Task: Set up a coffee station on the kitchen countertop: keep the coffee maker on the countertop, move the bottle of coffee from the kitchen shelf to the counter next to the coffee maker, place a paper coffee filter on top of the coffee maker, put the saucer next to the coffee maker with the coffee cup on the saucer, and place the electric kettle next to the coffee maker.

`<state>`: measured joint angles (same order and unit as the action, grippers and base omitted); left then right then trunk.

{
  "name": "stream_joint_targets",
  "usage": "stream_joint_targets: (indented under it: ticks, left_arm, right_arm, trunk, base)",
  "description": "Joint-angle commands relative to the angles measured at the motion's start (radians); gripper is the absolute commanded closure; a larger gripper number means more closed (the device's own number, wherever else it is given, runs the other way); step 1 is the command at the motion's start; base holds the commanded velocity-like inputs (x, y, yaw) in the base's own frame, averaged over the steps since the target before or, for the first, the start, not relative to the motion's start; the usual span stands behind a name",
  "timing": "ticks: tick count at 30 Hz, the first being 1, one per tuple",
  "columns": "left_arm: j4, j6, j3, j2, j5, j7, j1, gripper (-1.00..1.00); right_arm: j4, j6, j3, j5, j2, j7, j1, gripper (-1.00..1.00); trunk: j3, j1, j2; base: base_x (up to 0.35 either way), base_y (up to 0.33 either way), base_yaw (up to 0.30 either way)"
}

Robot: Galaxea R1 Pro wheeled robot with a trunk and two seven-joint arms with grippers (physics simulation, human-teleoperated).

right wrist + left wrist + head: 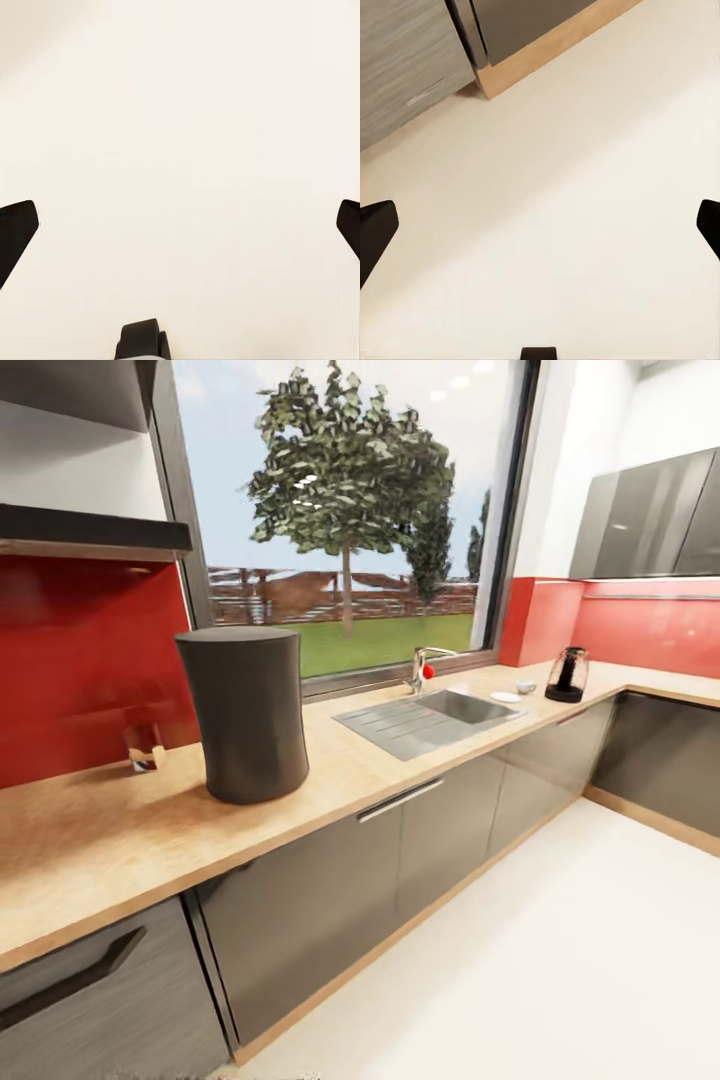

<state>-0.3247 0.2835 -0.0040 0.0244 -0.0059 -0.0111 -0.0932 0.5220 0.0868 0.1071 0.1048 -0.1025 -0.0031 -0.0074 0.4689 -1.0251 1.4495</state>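
Standing on tabletop (pixel 380 760): coffee maker (pixel 245 712), coffee jar (pixel 144 747) at its 9 o'clock; kettle (pixel 568 675), cup (pixel 526 686), saucer (pixel 507 697) far at 2 o'clock. Left claw (pixel 540 225) and right claw (pixel 180 225) spread wide, empty, over floor (pixel 560 970).

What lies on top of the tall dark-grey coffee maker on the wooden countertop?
Nothing visible: the tall dark-grey rounded coffee maker has a bare slanted top, with no paper filter. The light wooden countertop beneath its base is bare.

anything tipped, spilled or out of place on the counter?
Nothing tipped or spilled. The coffee maker and bottle of coffee stand upright together; the electric kettle, coffee cup and saucer sit far off, past the sink.
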Motion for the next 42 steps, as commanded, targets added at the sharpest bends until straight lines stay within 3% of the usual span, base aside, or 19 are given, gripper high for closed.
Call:
stream_joint_targets:
  ticks: [1,26,42]
  left_arm:
    - [0.001,0.003,0.0,0.0,0.0,-0.001,-0.001,-1.0]
    - [0.0,0.005,0.007,0.0,0.004,0.0,-0.001,-1.0]
    - [0.001,0.005,0.009,0.0,0.004,-0.001,-0.001,-1.0]
  right_arm:
    - [0.0,0.004,-0.001,0.011,0.0,0.0,0.0,-1.0]
    - [0.001,0.002,-0.003,0.012,0.006,0.0,0.0,-1.0]
    - [0.001,0.002,-0.003,0.012,0.006,0.0,0.0,-1.0]
  trunk:
    - [0.001,0.0,0.0]
    - [0.001,0.0,0.0]
    - [-0.049,0.061,-0.112]
  base:
    - [0.0,-0.072,0.277]
    - [0.0,-0.007,0.277]
    - [0.0,0.0,0.277]
